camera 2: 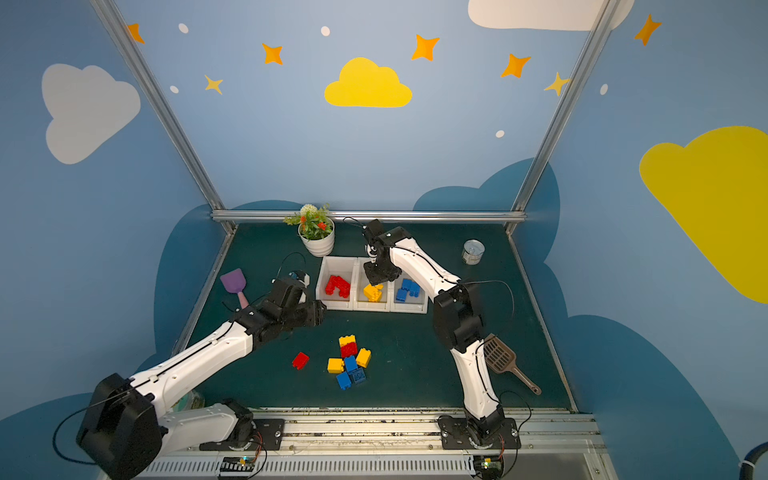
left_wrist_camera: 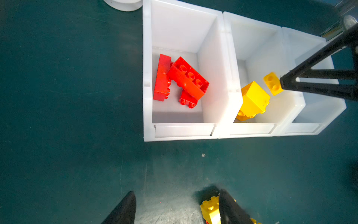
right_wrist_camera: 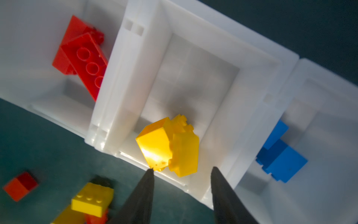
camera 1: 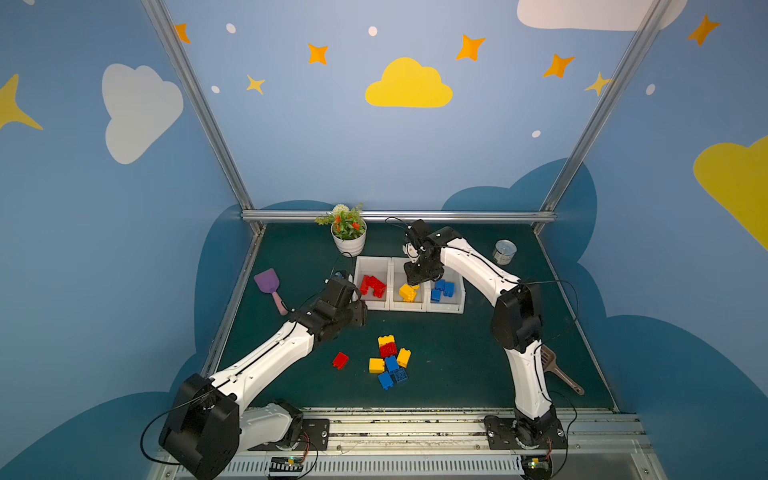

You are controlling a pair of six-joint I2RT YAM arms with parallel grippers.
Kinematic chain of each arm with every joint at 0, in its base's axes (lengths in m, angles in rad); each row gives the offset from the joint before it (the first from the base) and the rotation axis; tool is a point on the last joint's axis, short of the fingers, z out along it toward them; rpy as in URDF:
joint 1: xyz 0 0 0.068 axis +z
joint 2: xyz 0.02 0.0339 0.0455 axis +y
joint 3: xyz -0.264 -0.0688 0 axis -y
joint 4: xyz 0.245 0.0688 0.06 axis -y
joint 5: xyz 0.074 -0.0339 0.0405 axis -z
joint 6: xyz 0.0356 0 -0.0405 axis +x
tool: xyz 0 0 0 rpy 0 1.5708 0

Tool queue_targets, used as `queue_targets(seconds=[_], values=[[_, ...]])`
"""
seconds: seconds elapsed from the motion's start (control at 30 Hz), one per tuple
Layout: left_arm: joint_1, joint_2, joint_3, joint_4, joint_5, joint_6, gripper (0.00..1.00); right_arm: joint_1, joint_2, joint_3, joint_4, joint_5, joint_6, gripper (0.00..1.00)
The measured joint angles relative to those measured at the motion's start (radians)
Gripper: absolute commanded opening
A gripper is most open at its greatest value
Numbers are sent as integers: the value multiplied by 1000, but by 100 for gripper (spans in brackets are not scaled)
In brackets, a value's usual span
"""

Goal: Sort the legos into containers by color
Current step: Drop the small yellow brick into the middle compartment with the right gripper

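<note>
Three joined white containers [camera 1: 409, 308] stand at mid-table. The left one holds red legos [camera 1: 372, 286], the middle one yellow legos [camera 1: 407, 293], the right one blue legos [camera 1: 441, 289]. My right gripper [right_wrist_camera: 182, 169] hangs open over the middle bin's front part. A small tilted yellow lego [left_wrist_camera: 272, 83] sits right at one of its fingertips [left_wrist_camera: 283, 82]; I cannot tell whether they touch. My left gripper [left_wrist_camera: 176, 194] is open and empty above the mat, before the left bin. A loose pile of legos [camera 1: 390, 360] and a lone red lego [camera 1: 340, 360] lie near the front.
A white flower pot [camera 1: 349, 241] stands behind the bins and a silver can [camera 1: 504, 251] at the back right. A purple spatula [camera 1: 270, 286] lies at the left, a brown slotted scoop [camera 1: 557, 370] behind my right arm. Metal rails edge the mat.
</note>
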Motion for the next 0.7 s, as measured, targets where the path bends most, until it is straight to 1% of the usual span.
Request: queue_targets(seconds=[0.7], values=[[0,0,0,-21,16,1,69,-2,-2,0,-8,-10,3,55]])
